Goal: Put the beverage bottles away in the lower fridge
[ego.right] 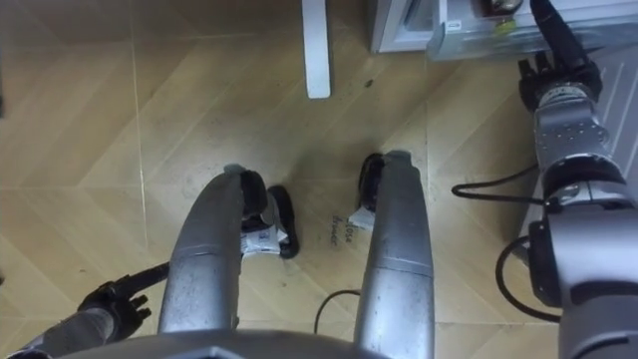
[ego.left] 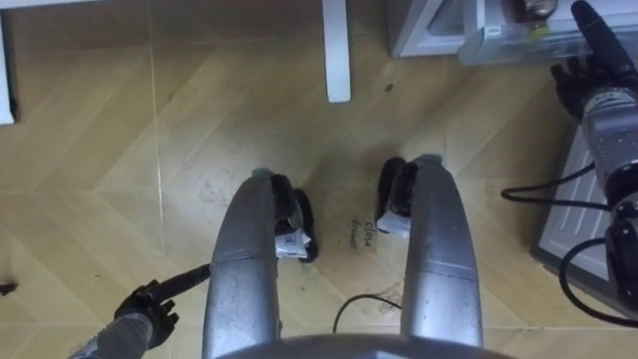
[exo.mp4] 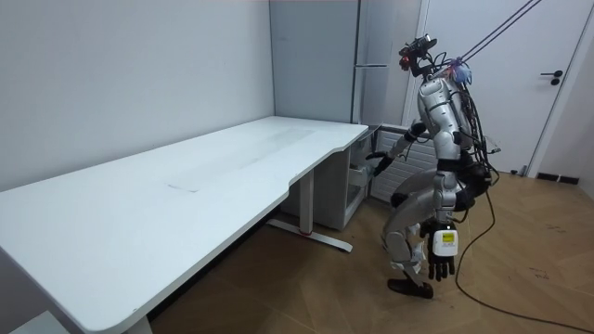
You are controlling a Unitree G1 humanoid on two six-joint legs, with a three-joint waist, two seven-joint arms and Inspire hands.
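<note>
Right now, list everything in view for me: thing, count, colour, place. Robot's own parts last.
desk: one, white, along the wall, beside the fridge.
desk legs: two, white, on the floor ahead of the robot.
fridge: one, tall, grey, in the corner beyond the desk.
lower fridge compartment: one, white, open, ahead on the robot's right.
dark round item: one, in that compartment, too cut off to name.
door: one, white, shut, at the room view's right.
floor: one, light wood, herringbone.
left robot hand: one, dark, open, hanging low beside the left leg.
right robot hand: one, dark, open, reaching at the open compartment.
</note>
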